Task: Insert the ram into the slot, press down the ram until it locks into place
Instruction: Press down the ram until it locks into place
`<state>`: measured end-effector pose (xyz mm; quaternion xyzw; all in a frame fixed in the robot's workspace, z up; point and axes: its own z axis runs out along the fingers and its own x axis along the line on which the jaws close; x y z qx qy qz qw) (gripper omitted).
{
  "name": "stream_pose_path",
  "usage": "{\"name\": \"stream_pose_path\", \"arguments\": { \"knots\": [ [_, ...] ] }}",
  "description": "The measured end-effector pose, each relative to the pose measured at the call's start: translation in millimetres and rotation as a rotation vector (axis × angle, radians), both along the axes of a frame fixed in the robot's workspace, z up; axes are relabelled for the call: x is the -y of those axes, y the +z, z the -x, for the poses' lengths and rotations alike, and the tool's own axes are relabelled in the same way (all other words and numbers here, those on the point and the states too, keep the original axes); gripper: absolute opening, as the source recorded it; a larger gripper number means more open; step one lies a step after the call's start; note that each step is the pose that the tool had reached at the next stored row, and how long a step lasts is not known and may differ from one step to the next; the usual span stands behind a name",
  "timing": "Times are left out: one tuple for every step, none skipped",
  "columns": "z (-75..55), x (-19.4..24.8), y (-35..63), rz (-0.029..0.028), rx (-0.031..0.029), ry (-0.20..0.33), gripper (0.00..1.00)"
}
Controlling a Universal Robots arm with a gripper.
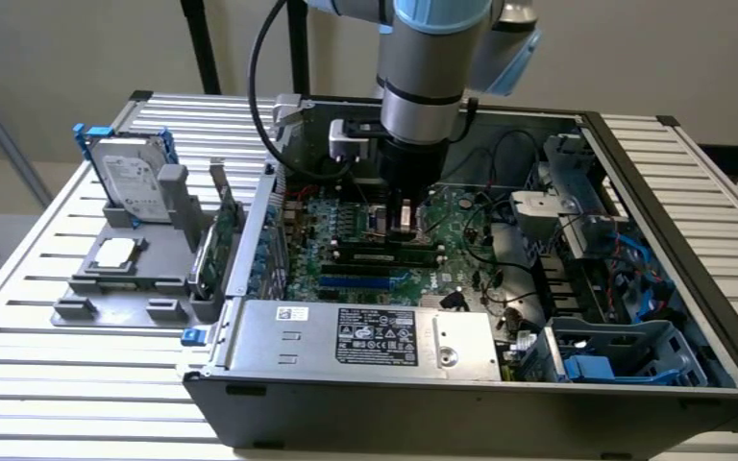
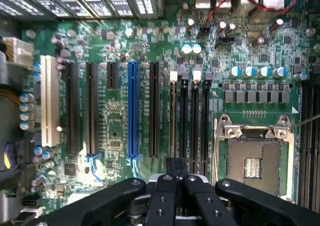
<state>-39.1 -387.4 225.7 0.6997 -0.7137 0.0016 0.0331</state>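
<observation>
The ram (image 1: 382, 252) stands on edge in a black memory slot (image 2: 172, 88) on the motherboard, the slot of its group nearest the blue slot. In the wrist view the ram (image 2: 173, 126) is a thin line running along that slot. My gripper (image 1: 403, 229) hangs straight down inside the open computer case, over the ram's length. The gripper (image 2: 176, 167) is shut, with its black fingertips together right over the ram's top edge. I cannot tell whether they touch it. Three identical slots (image 2: 194, 121) lie empty beside it.
A blue slot (image 2: 132, 110), longer black slots and a white slot (image 2: 47, 100) lie to one side, the silver CPU socket (image 2: 252, 163) to the other. The power supply (image 1: 356, 336) and drive cages (image 1: 600, 346) crowd the case. A grey fixture (image 1: 119, 269) with a hard drive (image 1: 132, 178) stands outside.
</observation>
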Motion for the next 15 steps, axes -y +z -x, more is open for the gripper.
{"name": "stream_pose_path", "arguments": {
  "knots": [
    [0.0, 0.0, -0.1, -0.0003, 0.0001, 0.000, 0.11],
    [0.0, -0.1, 1.5, -0.0011, 0.0000, 0.000, 0.11],
    [0.0, -0.2, 5.3, -0.0019, -0.0012, 0.000, 0.11],
    [-0.2, -0.2, 10.1, -0.0010, -0.0024, 0.000, 0.11],
    [-0.4, -0.1, 14.5, -0.0009, -0.0032, 0.000, 0.11],
    [-0.6, -0.1, 18.9, -0.0010, -0.0038, 0.000, 0.11],
    [-1.1, -0.1, 23.5, -0.0008, -0.0046, 0.000, 0.11],
    [-1.8, -0.1, 27.8, -0.0010, -0.0052, 0.000, 0.11],
    [-2.1, -0.1, 30.3, -0.0007, -0.0054, 0.000, 0.11],
    [-2.1, -0.1, 31.0, -0.0008, -0.0054, 0.000, 0.11],
    [-2.1, -0.2, 31.0, -0.0011, -0.0056, 0.000, 0.11],
    [-2.1, -0.2, 31.0, -0.0012, -0.0056, 0.000, 0.11],
    [-2.1, -0.1, 31.0, -0.0012, -0.0056, 0.000, 0.11],
    [-2.1, -0.1, 31.0, -0.0011, -0.0056, 0.000, 0.11],
    [-2.1, -0.1, 31.1, -0.0011, -0.0056, 0.000, 0.11]
  ]
}}
